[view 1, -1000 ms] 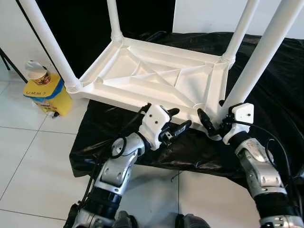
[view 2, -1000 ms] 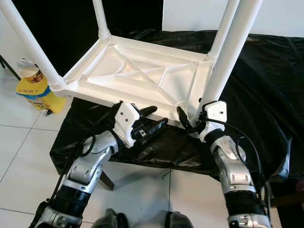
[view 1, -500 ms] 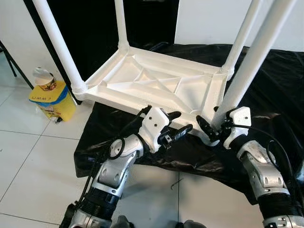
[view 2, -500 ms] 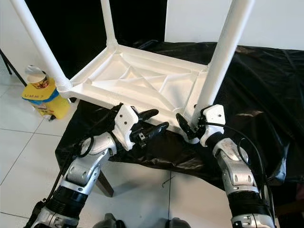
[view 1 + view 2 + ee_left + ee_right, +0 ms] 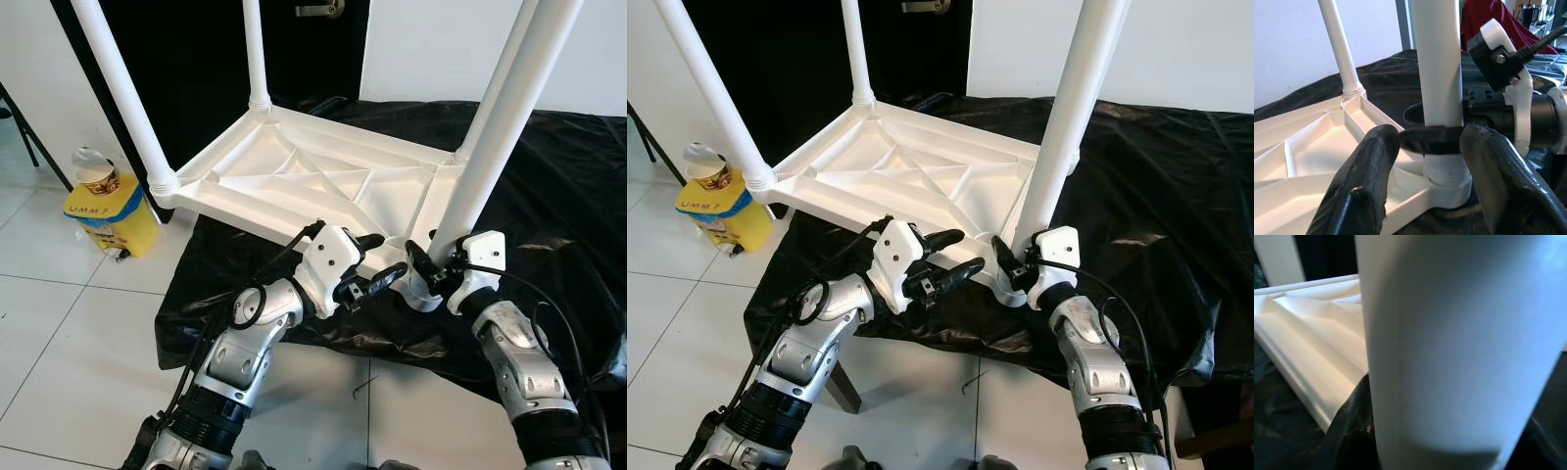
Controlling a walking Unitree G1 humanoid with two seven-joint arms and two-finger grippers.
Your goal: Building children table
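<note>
While the white children's table [image 5: 323,181] lies upside down on the black-draped table [image 5: 549,196], all four legs pointing up, the right pincer [image 5: 423,266] grips the near-right leg [image 5: 490,137] just above its socket — its black fingers are wrapped round the tube, as the left wrist view shows. The left pincer [image 5: 370,262] hovers just beside that same leg, fingers spread, holding nothing.

Vs. a sec ago, the left pincer has slid in toward the leg, and the right one sits at about the same height near the base; the whole scene has shifted too, so the robot itself has prob. leaned or stepped. The leg looks more upright in its socket than before.

My read: this is the last leg being seated or twisted home — the other three already stand in their corners. A yellow bin [image 5: 110,211] with a cup on it sits on the floor, well apart from that leg, beyond the near-left corner.
</note>
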